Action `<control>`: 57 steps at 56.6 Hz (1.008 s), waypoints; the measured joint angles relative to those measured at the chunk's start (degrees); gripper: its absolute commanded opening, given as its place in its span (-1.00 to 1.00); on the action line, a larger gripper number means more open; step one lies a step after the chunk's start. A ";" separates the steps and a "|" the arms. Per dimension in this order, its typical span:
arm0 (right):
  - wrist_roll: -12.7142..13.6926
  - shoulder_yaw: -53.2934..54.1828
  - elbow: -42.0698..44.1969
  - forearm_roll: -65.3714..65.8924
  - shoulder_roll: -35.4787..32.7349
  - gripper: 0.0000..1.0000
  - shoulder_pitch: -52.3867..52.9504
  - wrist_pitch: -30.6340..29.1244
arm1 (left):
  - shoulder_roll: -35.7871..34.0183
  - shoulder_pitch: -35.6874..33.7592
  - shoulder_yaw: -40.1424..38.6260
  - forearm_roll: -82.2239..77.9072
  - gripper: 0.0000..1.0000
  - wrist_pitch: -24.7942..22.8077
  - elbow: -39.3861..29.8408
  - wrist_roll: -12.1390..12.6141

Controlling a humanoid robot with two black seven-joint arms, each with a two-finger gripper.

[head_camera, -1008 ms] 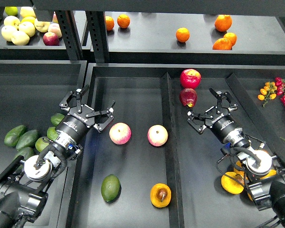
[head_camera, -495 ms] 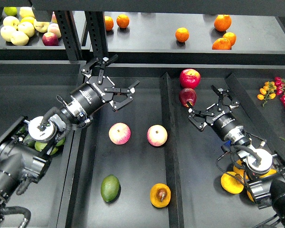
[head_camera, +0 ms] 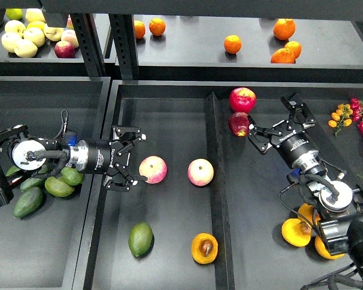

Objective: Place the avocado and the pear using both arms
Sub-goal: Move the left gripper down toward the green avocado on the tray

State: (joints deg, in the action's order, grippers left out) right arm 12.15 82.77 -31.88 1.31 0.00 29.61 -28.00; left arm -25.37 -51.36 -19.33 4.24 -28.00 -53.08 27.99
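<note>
The avocado [head_camera: 140,239], dark green and oval, lies at the front of the middle tray [head_camera: 169,115]. The pear [head_camera: 204,248], an orange-yellow half with a brown pit, lies to its right, beside the divider. My left gripper [head_camera: 137,159] is open and empty. It points right, level with a pink-yellow apple [head_camera: 152,169] and just left of it, well behind the avocado. My right gripper [head_camera: 272,119] is open and empty over the right tray, just right of a dark red apple [head_camera: 239,124].
A second pink-yellow apple [head_camera: 200,172] sits by the raised divider [head_camera: 213,181]. A red apple [head_camera: 242,98] lies at the back. Several green avocados [head_camera: 48,188] lie in the left tray. Orange halves [head_camera: 296,232] lie under my right arm. Oranges [head_camera: 283,55] sit on the shelf.
My left gripper has swung down from the tray's back to low beside the pink-yellow apple, now pointing right. My right gripper has moved slightly back and right. The fruit has not moved.
</note>
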 measured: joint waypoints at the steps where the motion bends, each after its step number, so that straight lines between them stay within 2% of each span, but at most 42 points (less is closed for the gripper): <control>1: 0.00 0.02 0.10 0.00 0.00 0.99 0.10 0.00 | 0.02 -0.04 0.43 -0.90 0.96 0.00 -0.20 -0.01; 12: 0.02 1.09 1.36 0.00 0.00 0.99 1.38 0.00 | 0.75 0.48 7.57 -14.21 0.97 0.00 -0.34 0.01; 24: 0.02 1.23 1.57 0.00 0.00 0.99 1.47 0.00 | 3.64 1.81 13.54 -22.00 0.97 0.00 1.71 0.00; 57: 0.06 1.30 1.45 0.00 0.00 0.99 0.84 0.00 | 10.15 5.36 15.37 -26.91 0.97 0.00 7.54 0.02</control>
State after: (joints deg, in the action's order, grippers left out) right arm 12.20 84.06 -30.43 1.31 0.00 30.45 -28.00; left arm -15.22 -46.00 -3.96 -22.67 -28.00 -45.54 28.01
